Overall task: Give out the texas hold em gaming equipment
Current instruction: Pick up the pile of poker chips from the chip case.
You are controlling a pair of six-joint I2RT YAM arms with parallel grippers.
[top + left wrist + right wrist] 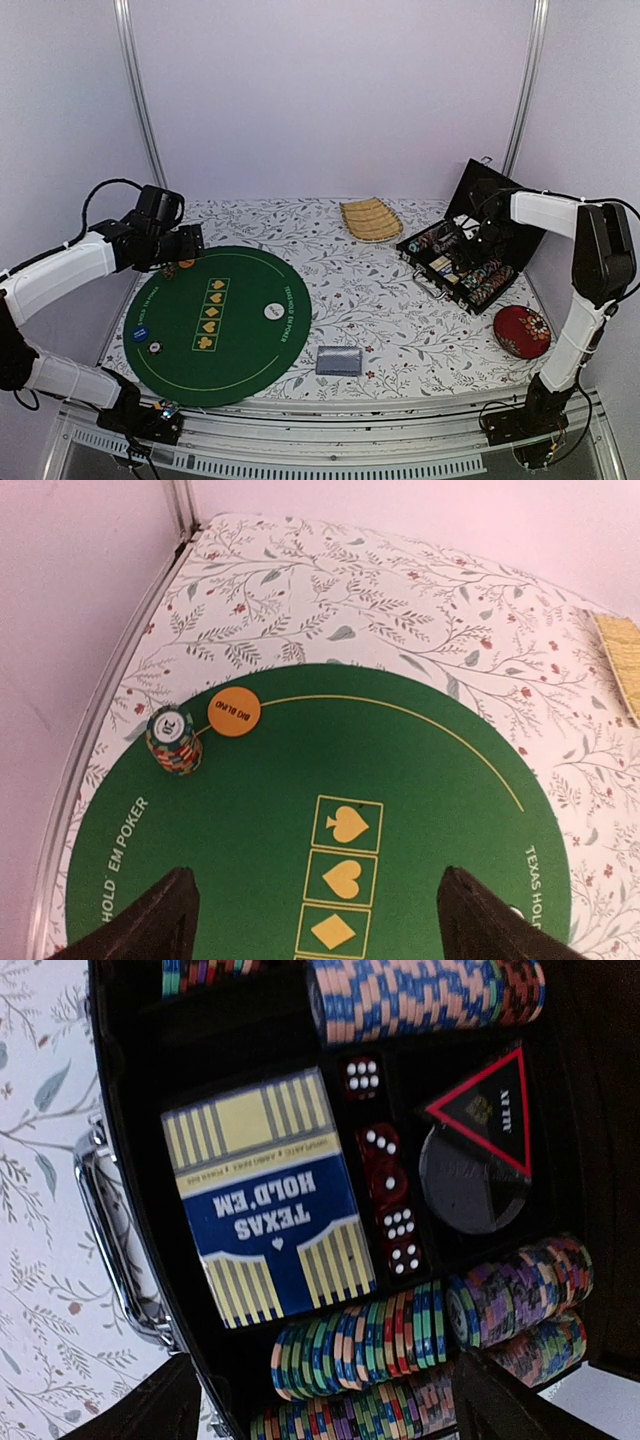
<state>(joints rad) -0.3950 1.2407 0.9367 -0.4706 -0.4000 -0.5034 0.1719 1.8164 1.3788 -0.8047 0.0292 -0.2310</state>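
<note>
While the left gripper [188,244] hangs over the far-left rim of the green mat [240,290], its jaws stand wide apart with nothing between them, and the wrist view shows a short chip stack [173,742] standing upright on the mat's edge just beside the orange Big Blind button [234,714], apart from both fingers; that seat looks served, so the work now seems to fall to the right gripper [470,236], which sits above the open case [500,190] with jaws likewise spread and empty; its camera looks straight down on the chip rows [360,1345] lying on edge beside the blue Texas Hold'em card box [265,1200] and a column of red dice [385,1185]; to take a clean batch I would line the fingers up across the row's axis, so the pads meet chip rims rather than faces, descend into the gap beside the neighbouring row, and close gently enough that the end chips do not fan out; a tilted lift risks dragging chips over the case wall; the left arm would do well to rise straight up before swinging, since a sideways sweep could topple the stack; elsewhere a deck of cards [338,360] lies face down off the mat's near-right edge, a white token [272,311] rests on the mat, and a blue token [140,333] sits near its left edge.
</note>
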